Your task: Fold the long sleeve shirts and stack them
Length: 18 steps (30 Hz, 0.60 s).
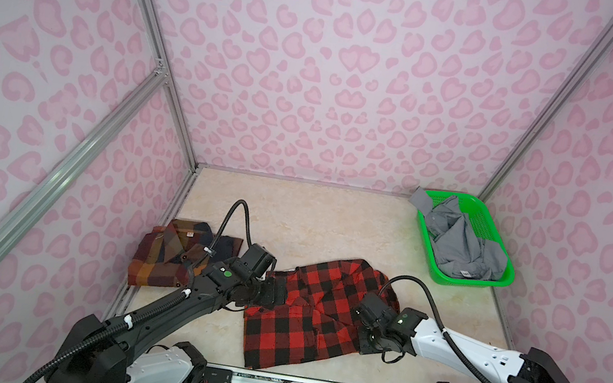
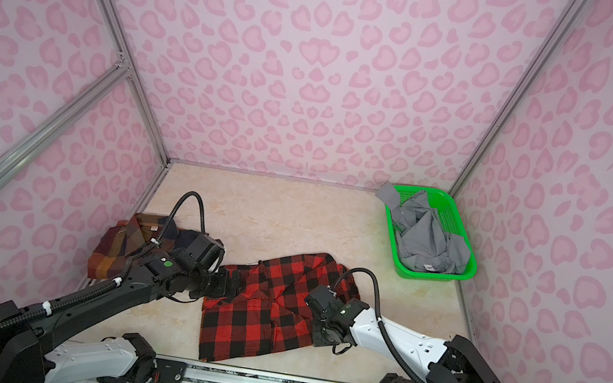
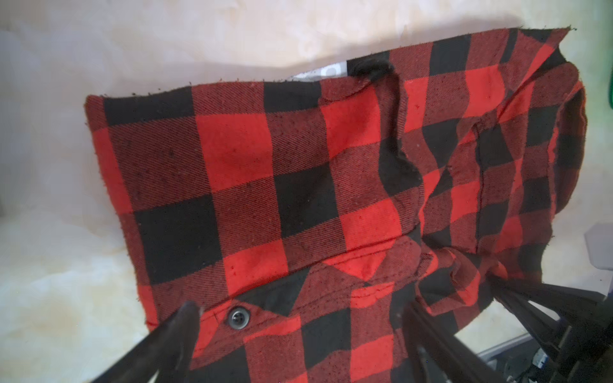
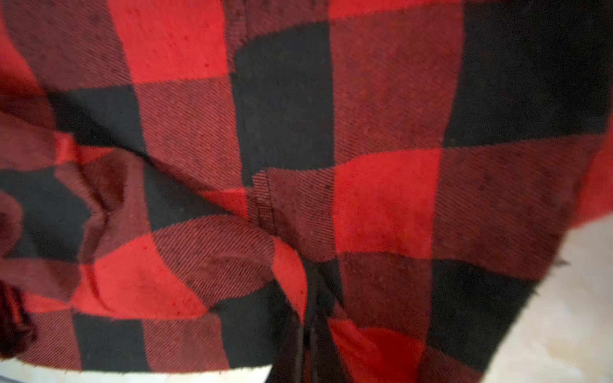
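Three shirts show in both top views. The red-and-black flannel (image 1: pixel 301 314) lies on the table (image 1: pixel 313 219), its long axis slanting from the near edge toward the far right. The plaid shirt (image 1: pixel 167 258) lies folded at the left. The grey shirt (image 1: pixel 460 243) is heaped in the green basket (image 1: pixel 501 276), far right.

Left wrist view: the left gripper (image 3: pixel 305 331) has its jaws wide apart over the flannel's button (image 3: pixel 238 317).

Right wrist view: the right gripper (image 4: pixel 311 331) is pinched together on bunched flannel.

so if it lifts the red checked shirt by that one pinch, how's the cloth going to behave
Probably floppy: the red-and-black flannel lies in soft creases and puckers round the right hand pinching it, so it should drape and trail. The weave looks thick and fuzzy, so it likely won't slip from the grip.
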### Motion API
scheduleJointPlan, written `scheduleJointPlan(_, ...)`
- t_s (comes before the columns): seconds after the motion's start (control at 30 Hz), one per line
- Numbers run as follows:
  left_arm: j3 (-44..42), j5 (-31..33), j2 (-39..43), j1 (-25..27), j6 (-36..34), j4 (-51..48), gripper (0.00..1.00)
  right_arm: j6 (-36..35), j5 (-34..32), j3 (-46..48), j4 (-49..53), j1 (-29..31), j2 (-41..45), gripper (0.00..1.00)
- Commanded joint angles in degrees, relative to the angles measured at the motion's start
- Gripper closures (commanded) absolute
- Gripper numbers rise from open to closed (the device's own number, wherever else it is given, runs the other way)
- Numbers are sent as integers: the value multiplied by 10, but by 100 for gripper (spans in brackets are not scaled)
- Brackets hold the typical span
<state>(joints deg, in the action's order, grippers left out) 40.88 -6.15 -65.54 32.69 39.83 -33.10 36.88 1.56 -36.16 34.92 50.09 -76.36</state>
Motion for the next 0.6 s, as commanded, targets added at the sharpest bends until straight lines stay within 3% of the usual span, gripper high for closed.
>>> scheduleJointPlan(0.0, -6, 1, 3, 0, -7, 1, 3, 2, -13, -10, 9, -1, -15, 84)
scheduleJointPlan(0.2, -40, 0, 33, 0, 18, -3, 3, 5, -36, -36, 58, -9, 46, 62)
scheduleJointPlan(0.33, -64, 15, 75, 0, 31, -33, 3, -8, -40, -81, 90, -11, 76, 57)
scheduleJointPlan(0.43, -82, 28, 105, -1, 42, -45, 3, -30, 30, -93, 31, -10, 79, 57)
scheduleJointPlan(0.57, -92, 57, 108, -1, 71, -59, 3, -25, 103, -134, -35, -1, 23, 58)
